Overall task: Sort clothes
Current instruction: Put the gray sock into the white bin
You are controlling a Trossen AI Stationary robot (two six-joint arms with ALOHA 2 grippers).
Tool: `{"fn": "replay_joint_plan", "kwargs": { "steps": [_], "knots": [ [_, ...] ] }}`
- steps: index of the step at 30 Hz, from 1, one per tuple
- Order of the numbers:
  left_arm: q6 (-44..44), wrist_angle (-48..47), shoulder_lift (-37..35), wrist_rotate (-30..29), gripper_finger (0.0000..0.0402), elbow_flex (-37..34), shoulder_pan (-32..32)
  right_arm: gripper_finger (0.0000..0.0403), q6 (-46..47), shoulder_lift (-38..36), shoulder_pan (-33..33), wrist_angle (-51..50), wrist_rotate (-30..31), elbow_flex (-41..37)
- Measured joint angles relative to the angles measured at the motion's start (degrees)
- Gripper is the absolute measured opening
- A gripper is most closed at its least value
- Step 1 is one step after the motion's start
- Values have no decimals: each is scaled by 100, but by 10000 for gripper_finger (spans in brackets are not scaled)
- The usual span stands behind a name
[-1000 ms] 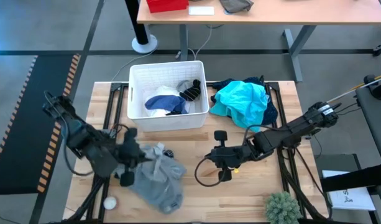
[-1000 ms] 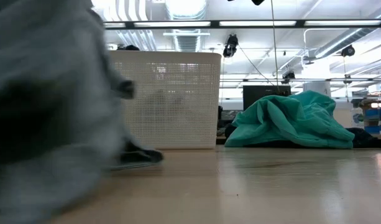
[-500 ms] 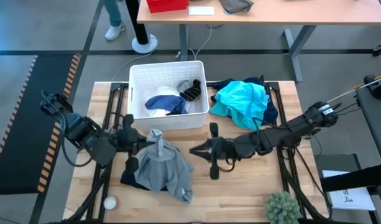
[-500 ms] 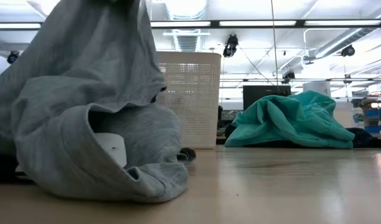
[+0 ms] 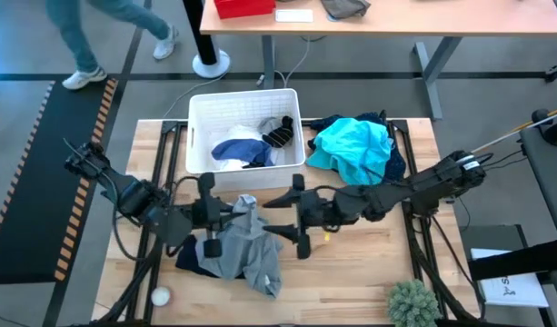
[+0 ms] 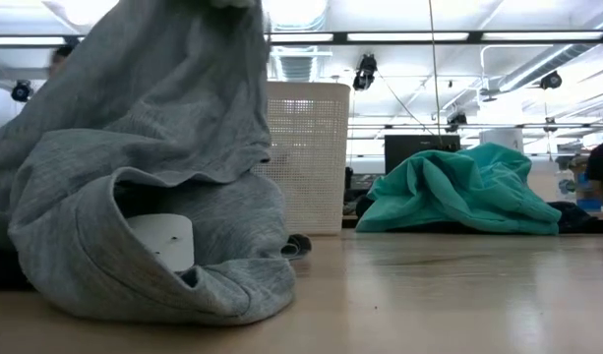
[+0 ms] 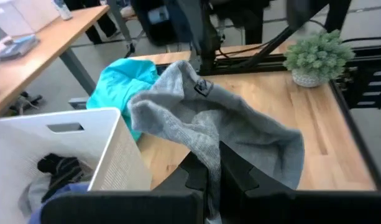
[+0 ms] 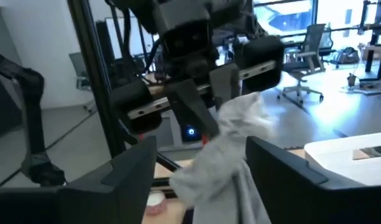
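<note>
A grey garment [image 5: 243, 245] has its upper part raised and its lower part heaped on the table in front of the white basket [image 5: 198, 136]; it fills the left of the low view [image 6: 153, 197]. My left gripper [image 5: 231, 213] is shut on its raised part. My right gripper [image 5: 292, 218] is open just right of it, its two fingers standing wide on either side of the raised cloth [image 8: 234, 140]; I see no touch. White and blue clothes [image 5: 242, 153] and dark striped socks [image 5: 280, 134] lie in the basket. A teal garment [image 5: 351, 145] lies on a navy one [image 5: 398, 159] at the far right. My left gripper pinches a bunched fold at the grey garment's raised top [image 7: 210, 149] between its two fingers. The fingers come about level from the table's left. The top is held up off the table, the cloth drapes slack below, and the lower end [image 5: 255, 272] rests on the table.
A small white ball [image 5: 158, 295] lies at the near left edge and a potted plant [image 5: 412, 304] at the near right. A person walks on the floor beyond the far left corner. Bare wood shows between the grey garment and the plant.
My left gripper has gone toward the table's right and up with the grey garment, whose top was already held up off the table while its lower part stays down. My right gripper, shut before and now opening, has gone toward the table's left until its fingers flank the raised cloth.
</note>
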Motion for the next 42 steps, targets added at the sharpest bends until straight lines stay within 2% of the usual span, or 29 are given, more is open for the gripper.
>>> {"fn": "replay_joint_plan", "kwargs": {
  "steps": [4, 8, 13, 16, 21, 23, 25, 29, 31, 36, 42],
  "knots": [
    [370, 282, 126, 68, 0, -2, 103, 248, 9, 275, -100, -15, 43, 262],
    [603, 535, 167, 106, 0, -2, 102, 238, 69, 295, -178, -69, 360, 345],
    [862, 713, 167, 114, 0, -2, 107, 224, 407, 295, -265, -288, 315, 346],
    [931, 741, 167, 112, 0, -2, 107, 229, 738, 295, -313, -427, 309, 346],
    [932, 770, 167, 114, 0, -2, 113, 240, 621, 295, -332, -339, 166, 346],
    [932, 772, 167, 114, 0, -2, 113, 221, 553, 295, -340, -340, 161, 346],
    [932, 772, 167, 111, 0, -2, 113, 183, 410, 295, -349, -337, 164, 346],
    [932, 772, 167, 113, 1, -2, 120, 55, 220, 295, -359, -327, 164, 346],
    [928, 772, 167, 114, 6, -2, 122, 16, 102, 295, -358, -319, 164, 346],
    [910, 779, 167, 111, 35, -2, 122, 5, 21, 289, -358, -301, 164, 346],
    [891, 765, 167, 111, 93, -2, 122, 2, -62, 268, -358, -274, 164, 346]
  ]
}}
